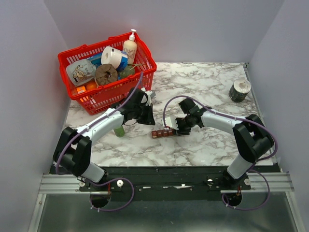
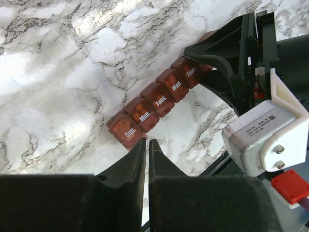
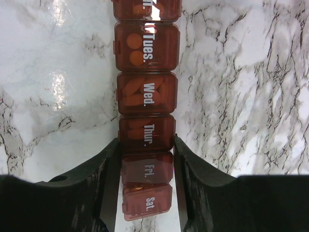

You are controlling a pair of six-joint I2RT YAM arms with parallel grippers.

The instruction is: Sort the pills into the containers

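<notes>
Left tool (image 2: 147, 145) closed, right tool (image 3: 146, 142) clamped.

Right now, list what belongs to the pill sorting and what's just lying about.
Job: dark red-brown plastic day-labelled pill strip; right tool clamping it; left tool beside its Sun. end.
Lying about: red mesh basket of clutter; grey roll.

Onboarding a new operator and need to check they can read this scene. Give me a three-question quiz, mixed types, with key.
1. Fill in: the day label on the pill box nearest the left gripper tips is ___.
2. Which clamps the pill box: A) left gripper, B) right gripper?
3. True or false: the pill box lies on the table, outside the red basket.
Key: 1 Sun. 2 B. 3 True.
</notes>
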